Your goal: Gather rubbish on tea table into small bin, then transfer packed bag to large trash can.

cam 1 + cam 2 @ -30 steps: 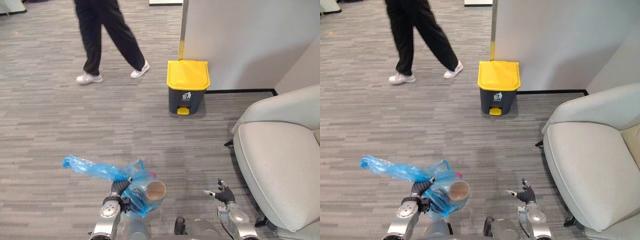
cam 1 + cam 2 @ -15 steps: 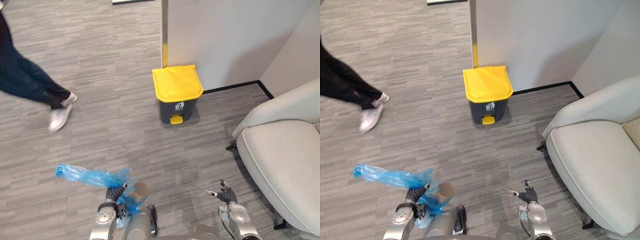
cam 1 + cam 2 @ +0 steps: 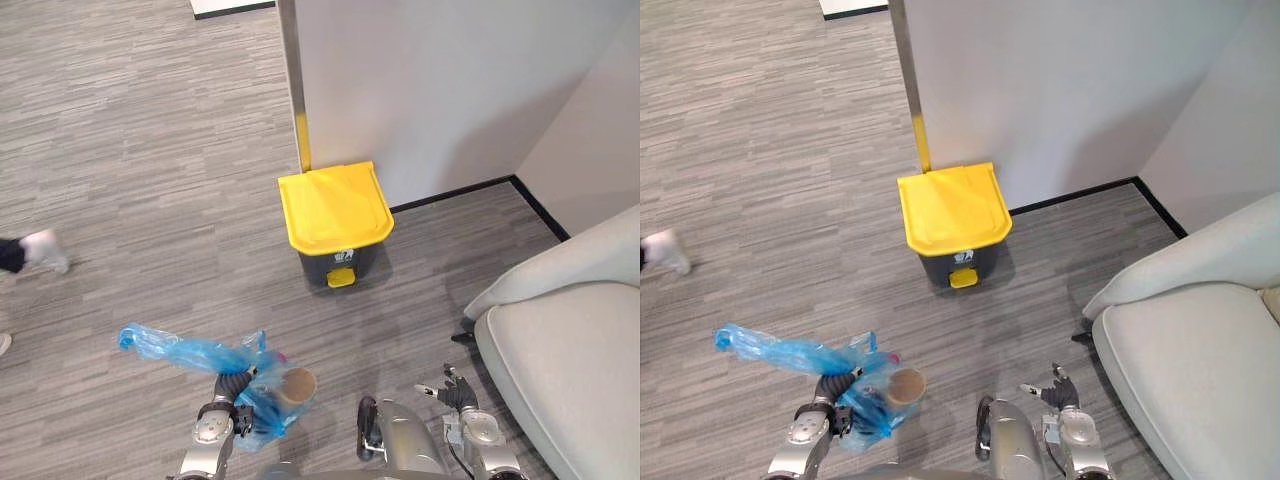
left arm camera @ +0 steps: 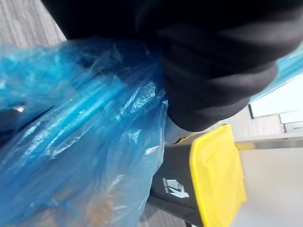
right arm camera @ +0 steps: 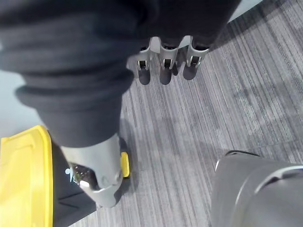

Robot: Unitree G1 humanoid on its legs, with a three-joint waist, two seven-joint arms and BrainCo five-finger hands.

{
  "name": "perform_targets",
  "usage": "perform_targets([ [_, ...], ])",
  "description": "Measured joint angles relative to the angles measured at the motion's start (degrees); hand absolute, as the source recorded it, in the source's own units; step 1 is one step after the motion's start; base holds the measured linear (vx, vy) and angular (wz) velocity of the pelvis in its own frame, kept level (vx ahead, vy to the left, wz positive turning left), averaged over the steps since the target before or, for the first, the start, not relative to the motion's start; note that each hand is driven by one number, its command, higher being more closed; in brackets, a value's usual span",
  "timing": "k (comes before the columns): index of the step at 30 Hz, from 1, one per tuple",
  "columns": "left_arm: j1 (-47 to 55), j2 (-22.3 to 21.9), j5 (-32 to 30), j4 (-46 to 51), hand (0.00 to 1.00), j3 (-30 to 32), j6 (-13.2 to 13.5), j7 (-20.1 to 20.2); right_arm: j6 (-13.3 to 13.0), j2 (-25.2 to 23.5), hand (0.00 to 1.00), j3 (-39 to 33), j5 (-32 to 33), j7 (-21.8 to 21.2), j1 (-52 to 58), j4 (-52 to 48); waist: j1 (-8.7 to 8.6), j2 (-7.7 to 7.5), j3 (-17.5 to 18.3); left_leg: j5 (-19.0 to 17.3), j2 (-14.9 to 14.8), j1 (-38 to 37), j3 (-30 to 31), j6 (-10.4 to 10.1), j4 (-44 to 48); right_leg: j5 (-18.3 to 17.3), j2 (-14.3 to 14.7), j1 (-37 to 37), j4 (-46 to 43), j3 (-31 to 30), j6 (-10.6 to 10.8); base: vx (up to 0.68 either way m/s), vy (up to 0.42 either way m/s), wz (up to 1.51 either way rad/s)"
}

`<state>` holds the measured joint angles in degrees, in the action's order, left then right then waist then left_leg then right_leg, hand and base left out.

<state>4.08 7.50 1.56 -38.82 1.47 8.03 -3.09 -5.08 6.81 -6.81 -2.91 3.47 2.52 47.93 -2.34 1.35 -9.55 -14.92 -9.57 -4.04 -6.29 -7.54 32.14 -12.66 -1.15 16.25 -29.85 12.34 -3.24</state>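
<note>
The left hand (image 3: 231, 389) clutches the blue rubbish bag (image 3: 190, 352) by its neck, paper cup (image 3: 298, 385) inside; right hand (image 3: 452, 391) has loose, empty fingers; yellow-lidded pedal bin (image 3: 335, 208) stands closed ahead

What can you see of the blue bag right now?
The blue bag is thin, crinkled, see-through plastic. The left hand grips it near the neck and holds it aloft, with its loose top trailing toward the robot's left. The bulging bottom holds a brown paper cup, mouth toward the camera. The bag hangs short of the yellow-lidded bin.
</note>
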Motion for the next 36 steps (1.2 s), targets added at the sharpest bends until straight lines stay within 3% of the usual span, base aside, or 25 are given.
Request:
perform_targets([
  [1,-0.10,-0.71,0.00,0.24,1.00,0.00,0.04,0.37,0.05,-0.39,0.00,0.28,0.03,0.01,0.54,-0.72,0.18,0.21,-0.16,3.05,-1.86,3.45,0.71,-0.42,9.34,-0.32,0.75,-3.55,2.54,0.33,-0.30,0.33,-0.132,0.03],
  [2,0.39,-1.48,0.01,1.27,1.00,0.08,0.07,0.55,0.05,-0.80,0.00,0.58,0.08,0.09,1.66,-2.16,0.73,0.36,-0.18,2.40,-4.93,8.83,-0.21,0.21,22.32,-0.49,2.26,-8.37,5.63,0.03,-0.59,0.30,-0.106,-0.10],
  [4,1.31,-1.85,0.01,2.11,1.00,0.10,0.03,0.57,-0.02,-1.35,0.00,0.57,0.20,0.13,1.93,-2.91,1.47,0.01,-0.12,1.61,-6.22,13.05,-1.80,1.54,26.65,-0.86,2.69,-11.21,7.74,-0.83,-0.98,0.23,-0.042,-0.31],
  [6,1.49,-1.93,0.04,2.42,1.00,0.30,0.04,0.55,0.02,-2.02,0.00,0.25,0.64,0.13,1.68,-3.16,2.36,-0.05,-0.02,0.11,-6.13,18.23,-3.35,4.03,20.06,-0.82,2.72,-14.44,10.87,-2.31,-0.64,0.29,0.023,-0.31],
  [7,1.46,-1.99,0.04,2.42,1.00,0.35,0.05,0.54,0.04,-2.19,0.00,-0.05,0.64,0.13,1.71,-3.27,2.64,0.03,-0.08,-0.04,-5.93,19.07,-3.65,4.29,16.58,-0.73,2.66,-15.02,11.46,-2.64,-0.50,0.28,0.105,-0.27],
  [9,1.40,-2.37,0.05,2.27,1.00,0.28,0.06,0.55,0.10,-2.34,0.00,-0.75,0.66,0.16,1.60,-3.21,3.28,-0.22,-0.23,0.66,-2.86,19.67,-3.88,3.80,0.87,-1.34,1.18,-17.20,12.93,-3.40,1.22,0.27,0.166,-0.12],
  [10,1.43,-2.42,0.08,2.11,1.00,0.26,0.06,0.55,0.07,-2.27,0.00,-1.17,0.67,0.13,1.50,-3.11,3.18,-0.09,-0.11,1.93,-1.88,19.02,-3.79,3.11,-3.79,-1.72,0.85,-17.44,12.96,-3.55,1.92,0.26,0.200,-0.08],
  [11,1.46,-2.62,0.10,1.92,1.00,0.27,0.07,0.51,-0.07,-1.51,0.00,-1.77,0.78,0.27,1.18,-2.33,3.22,0.92,-0.07,8.88,-1.02,18.09,-3.53,3.61,-10.94,-2.67,1.14,-17.80,12.78,-4.55,3.52,0.25,0.226,-0.30],
  [12,1.34,-1.86,0.11,0.42,1.00,0.50,0.05,0.47,0.19,-1.64,0.00,-1.61,0.81,0.20,0.29,-0.17,3.59,-0.22,0.24,10.67,0.19,16.94,-4.14,5.00,-11.16,-3.54,-0.13,-18.08,12.40,-6.38,4.85,0.25,0.223,-0.33],
  [14,1.27,-1.18,0.08,-0.80,1.00,0.51,0.05,0.45,0.16,-1.86,0.00,-1.68,0.76,0.13,0.11,-0.06,3.30,-1.67,0.96,8.65,2.59,16.32,-5.27,6.22,-11.50,-4.77,-2.69,-18.00,12.01,-7.18,6.62,0.24,0.183,-0.18],
  [18,1.23,-0.81,0.07,-2.73,1.00,0.41,0.02,0.45,0.21,-1.64,0.00,-1.62,0.53,0.02,-1.05,0.71,3.31,-1.79,1.08,4.01,5.15,14.29,-8.68,8.11,-9.63,-6.16,-5.79,-17.49,8.19,-10.80,8.86,0.26,0.206,-0.32],
  [22,1.10,1.22,0.09,-4.05,1.00,-0.06,0.01,0.42,0.39,-1.66,0.00,-1.21,0.01,-0.35,-1.76,2.15,3.01,-1.69,1.26,1.56,6.99,8.20,-9.93,9.79,-11.81,-5.12,-8.06,-10.52,-11.88,-12.46,10.91,0.22,0.094,-0.04],
  [25,0.93,1.98,0.10,-4.10,1.00,-0.72,0.02,0.37,0.40,-1.62,0.00,-1.01,-0.03,-0.81,-2.81,3.53,3.08,-1.68,1.29,1.63,6.56,6.91,-8.83,9.69,-13.41,-6.97,-7.06,-6.87,-11.71,-10.91,8.06,0.19,-0.034,0.19],
  [27,0.91,2.27,0.11,-5.02,1.00,-0.73,0.01,0.37,0.42,-1.27,0.00,-0.98,-0.04,-0.95,-3.23,4.76,2.83,-1.38,1.22,1.87,5.40,5.81,-7.55,9.29,-13.95,-6.91,-4.82,-3.04,-7.92,-10.71,7.35,0.17,-0.131,0.29],
  [28,0.93,2.21,0.12,-5.22,1.00,-0.72,0.02,0.35,0.40,-1.09,0.00,-0.97,-0.03,-0.94,-3.18,4.77,2.69,-1.50,1.28,2.06,5.19,5.49,-6.86,8.53,-13.87,-5.72,-4.21,-2.26,-3.63,-10.96,6.92,0.17,-0.175,0.45],
  [29,0.96,2.22,0.13,-5.62,1.00,-0.79,0.07,0.38,0.39,-0.84,0.00,-0.93,0.01,-0.92,-2.12,5.01,2.62,-2.43,1.45,1.69,6.22,4.91,-5.54,6.84,-13.61,2.24,-4.09,-2.84,3.00,-11.46,6.11,0.24,-0.175,0.56],
  [30,0.92,0.91,0.15,-6.80,1.00,-0.77,0.00,0.35,0.46,0.23,0.00,-1.15,0.04,-0.87,-1.57,6.29,2.14,-0.86,2.05,1.61,4.92,4.27,-3.54,5.93,-14.37,2.75,-2.90,-4.48,4.25,-10.10,5.16,0.21,-0.135,0.40],
  [32,1.39,0.36,0.13,-6.80,1.00,-0.72,0.04,0.37,0.47,1.09,0.00,-1.20,0.06,-0.86,-1.56,6.97,2.28,0.30,2.69,2.44,3.12,3.25,-3.13,4.60,-17.12,3.46,-1.01,-6.00,7.60,-9.23,4.17,0.18,-0.160,0.06],
  [36,1.47,0.13,0.12,-6.78,1.00,0.40,0.05,0.50,0.46,1.40,0.00,-1.89,0.07,-0.84,-0.73,7.05,2.00,0.62,3.11,4.42,1.63,1.05,-1.61,2.59,-22.43,5.55,1.13,-9.19,13.21,-7.82,3.28,0.05,-0.107,0.06],
])
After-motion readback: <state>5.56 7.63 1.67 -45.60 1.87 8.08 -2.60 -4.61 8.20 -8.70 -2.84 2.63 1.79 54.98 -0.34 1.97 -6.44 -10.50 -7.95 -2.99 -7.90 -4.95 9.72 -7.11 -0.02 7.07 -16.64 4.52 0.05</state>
